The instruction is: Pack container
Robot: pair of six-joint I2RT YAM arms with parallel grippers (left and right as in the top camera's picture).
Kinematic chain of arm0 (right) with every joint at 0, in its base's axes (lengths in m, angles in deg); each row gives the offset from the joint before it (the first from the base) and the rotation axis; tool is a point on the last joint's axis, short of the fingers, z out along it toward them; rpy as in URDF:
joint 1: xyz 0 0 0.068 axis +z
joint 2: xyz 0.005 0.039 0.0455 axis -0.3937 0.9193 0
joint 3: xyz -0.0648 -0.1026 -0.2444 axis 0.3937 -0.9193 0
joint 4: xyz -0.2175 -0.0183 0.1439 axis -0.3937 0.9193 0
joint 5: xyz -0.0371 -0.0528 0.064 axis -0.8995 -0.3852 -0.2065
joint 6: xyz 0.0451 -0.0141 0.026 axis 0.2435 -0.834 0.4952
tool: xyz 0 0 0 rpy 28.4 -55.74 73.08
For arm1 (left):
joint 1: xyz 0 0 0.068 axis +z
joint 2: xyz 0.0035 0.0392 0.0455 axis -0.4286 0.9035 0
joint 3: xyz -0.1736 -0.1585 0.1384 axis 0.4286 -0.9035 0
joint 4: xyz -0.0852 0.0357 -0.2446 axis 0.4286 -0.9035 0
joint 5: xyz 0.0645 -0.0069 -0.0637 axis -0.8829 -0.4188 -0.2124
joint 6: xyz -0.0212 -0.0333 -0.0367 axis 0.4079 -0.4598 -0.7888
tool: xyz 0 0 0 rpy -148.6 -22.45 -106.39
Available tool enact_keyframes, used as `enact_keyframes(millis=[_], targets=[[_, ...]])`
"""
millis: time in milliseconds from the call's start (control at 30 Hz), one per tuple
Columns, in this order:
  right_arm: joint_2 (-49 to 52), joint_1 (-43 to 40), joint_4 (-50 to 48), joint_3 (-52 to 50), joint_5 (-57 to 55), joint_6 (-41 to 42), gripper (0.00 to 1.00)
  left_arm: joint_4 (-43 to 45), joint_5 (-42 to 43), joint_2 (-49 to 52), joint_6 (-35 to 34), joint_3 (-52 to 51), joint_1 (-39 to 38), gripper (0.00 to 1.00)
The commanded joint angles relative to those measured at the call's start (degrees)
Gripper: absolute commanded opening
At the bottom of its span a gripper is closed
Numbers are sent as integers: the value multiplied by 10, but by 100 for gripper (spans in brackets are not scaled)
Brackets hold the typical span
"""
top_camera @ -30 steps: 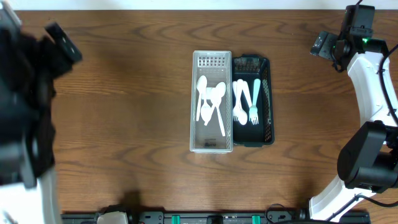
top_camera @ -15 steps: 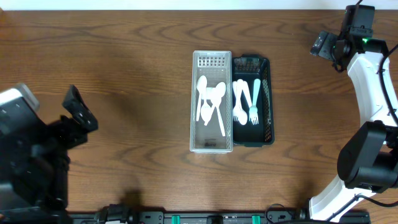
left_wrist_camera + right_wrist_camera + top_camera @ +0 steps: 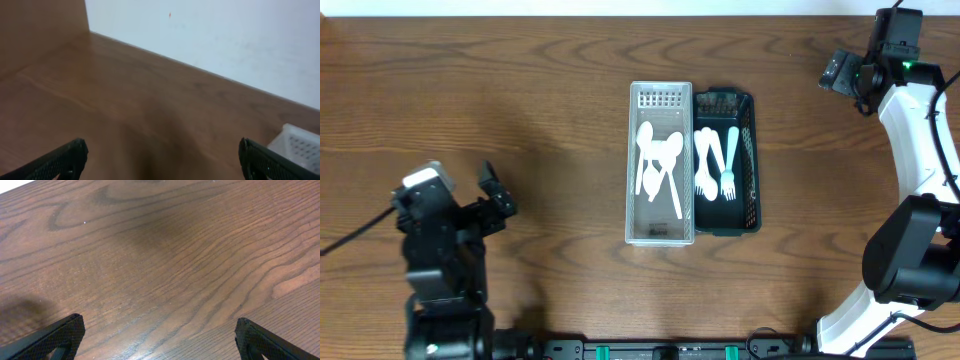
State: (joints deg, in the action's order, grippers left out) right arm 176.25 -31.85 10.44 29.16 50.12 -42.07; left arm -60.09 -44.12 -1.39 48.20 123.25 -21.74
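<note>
A clear white container [image 3: 661, 164] with several white spoons [image 3: 658, 165] stands at the table's middle. A dark container [image 3: 726, 162] touches its right side and holds white forks [image 3: 704, 160] and a light blue fork [image 3: 730, 163]. My left gripper [image 3: 492, 200] is open and empty at the lower left, far from the containers; its fingers frame bare wood in the left wrist view [image 3: 160, 160], where the white container's corner [image 3: 300, 145] shows. My right gripper [image 3: 840, 72] is open and empty at the upper right, over bare wood in the right wrist view [image 3: 160, 335].
The brown wooden table [image 3: 520, 110] spreads around the two containers. A white wall [image 3: 225, 35] runs along the far edge in the left wrist view. The right arm's white links [image 3: 920, 130] run down the right edge.
The left arm has dropped down and shrunk in the overhead view, its gripper moving right to the lower left of the table. The right arm and containers have not moved.
</note>
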Motion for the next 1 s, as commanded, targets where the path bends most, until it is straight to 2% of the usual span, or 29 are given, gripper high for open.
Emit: enact_keyframes(millis=[0,167,600,967], targets=[[-15,0,1,10,-2,-2,99,54,-7,-41,5,-76,-2,98],[-15,0,1,10,-2,-2,99,100,-7,-117,1,-151,-2,98],[-15,0,1,10,-2,-2,99,68,-7,-271,1,-228,-14,98],[-15,0,1,10,-1,-2,99,70,-7,-301,1,-299,-19,98]])
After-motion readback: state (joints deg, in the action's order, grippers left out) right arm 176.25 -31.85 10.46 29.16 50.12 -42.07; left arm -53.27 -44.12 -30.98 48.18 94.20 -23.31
